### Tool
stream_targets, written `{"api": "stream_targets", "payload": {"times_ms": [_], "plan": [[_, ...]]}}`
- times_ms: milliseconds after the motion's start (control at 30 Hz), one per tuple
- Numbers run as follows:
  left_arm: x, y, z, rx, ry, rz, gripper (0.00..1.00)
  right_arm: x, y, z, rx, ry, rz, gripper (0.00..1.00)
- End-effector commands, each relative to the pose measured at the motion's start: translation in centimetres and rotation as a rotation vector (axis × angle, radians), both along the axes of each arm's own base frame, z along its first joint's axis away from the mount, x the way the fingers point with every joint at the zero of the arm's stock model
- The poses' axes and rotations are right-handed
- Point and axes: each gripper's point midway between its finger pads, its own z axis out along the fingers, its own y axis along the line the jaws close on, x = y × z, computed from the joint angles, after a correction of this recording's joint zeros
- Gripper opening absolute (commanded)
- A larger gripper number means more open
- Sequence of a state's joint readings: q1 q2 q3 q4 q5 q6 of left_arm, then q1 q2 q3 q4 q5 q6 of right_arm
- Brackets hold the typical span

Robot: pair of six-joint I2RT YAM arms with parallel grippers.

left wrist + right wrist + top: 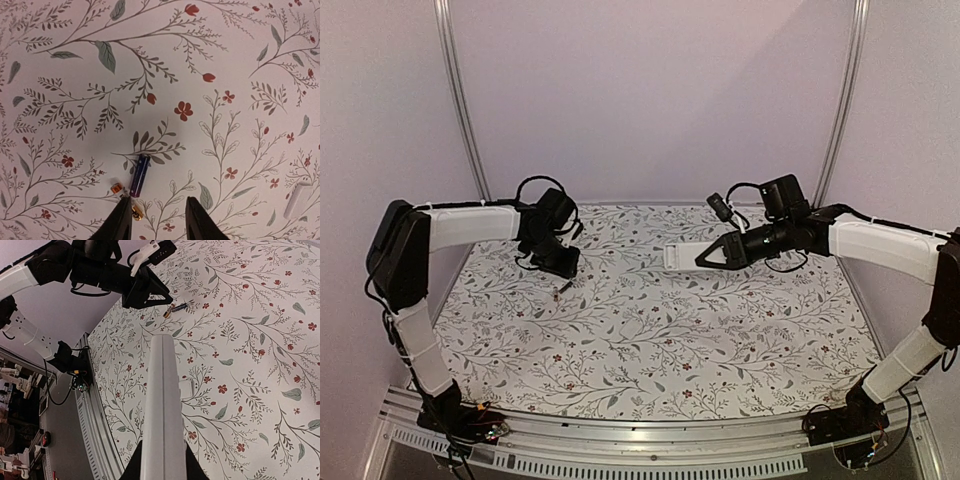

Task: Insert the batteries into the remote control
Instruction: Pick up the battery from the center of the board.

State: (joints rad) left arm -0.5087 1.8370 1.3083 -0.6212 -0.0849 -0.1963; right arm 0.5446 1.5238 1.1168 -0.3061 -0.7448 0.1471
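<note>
Two batteries lie on the floral tablecloth: a dark blue one [140, 175] and, close on its left, one with an orange-gold end [117, 189], partly hidden by my left finger. They show as a small speck in the top view [563, 286] and in the right wrist view [176, 308]. My left gripper [159, 220] is open and empty, hovering just above and beside them [558, 268]. My right gripper [162, 462] is shut on the white remote control [162, 405], held on edge above the table [682, 256].
A small white rectangular piece [187, 388] lies flat on the cloth beside the held remote; it also shows at the right edge of the left wrist view [297, 200]. The metal rail of the table's near edge [640, 440] runs along the front.
</note>
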Motion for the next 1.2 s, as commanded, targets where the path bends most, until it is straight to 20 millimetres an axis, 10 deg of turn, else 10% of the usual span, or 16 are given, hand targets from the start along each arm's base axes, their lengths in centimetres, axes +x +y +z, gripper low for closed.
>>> {"api": "stream_targets", "payload": {"times_ms": [0, 1167], "plan": [[-1.5, 1.2, -1.4, 0.086, 0.083, 0.003, 0.35, 0.1, -0.3, 0.1, 0.009, -0.001, -0.012, 0.0], [-2.1, 4.4, -5.0, 0.108, 0.177, 0.15, 0.19, 0.0, -0.3, 0.0, 0.022, 0.003, -0.003, 0.0]]}}
